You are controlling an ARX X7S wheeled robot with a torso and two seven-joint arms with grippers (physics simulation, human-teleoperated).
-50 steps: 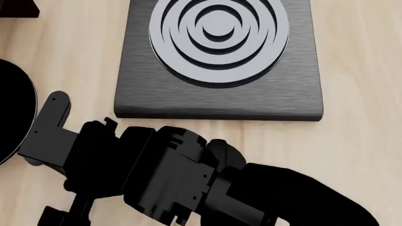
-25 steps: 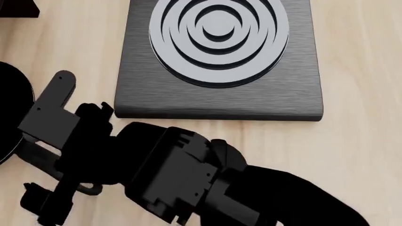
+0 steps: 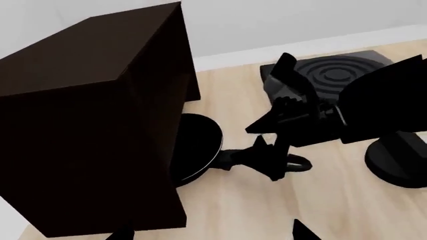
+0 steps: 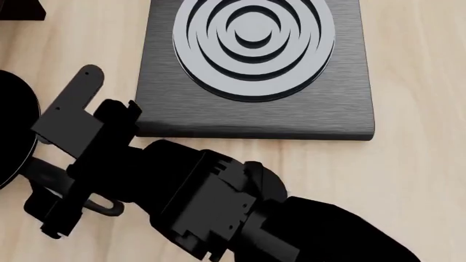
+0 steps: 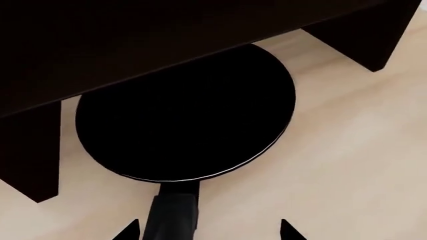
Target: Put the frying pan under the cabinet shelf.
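The frying pan (image 5: 187,115) lies on the wooden table, its far half beneath the dark cabinet shelf (image 5: 133,35); in the left wrist view the frying pan (image 3: 203,142) pokes out from under the tall cabinet shelf (image 3: 87,130). The long handle (image 5: 175,215) points back between my right gripper's fingers. My right gripper (image 5: 208,231) is open, fingertips wide apart and the handle closer to one of them. The head view shows the right gripper (image 4: 43,174) over the handle, whose holed end (image 4: 106,207) shows. My left gripper (image 3: 213,234) is open over bare table, holding nothing.
A square black burner plate (image 4: 255,103) with concentric grey rings lies close behind my right arm (image 4: 218,213). A corner of the cabinet shelf (image 4: 18,10) shows at the head view's far left. A white wall runs behind the table.
My right gripper has swung toward the burner plate, its upper finger rising in the head view. The handle's holed end has come into sight below it. The pan has barely shifted.
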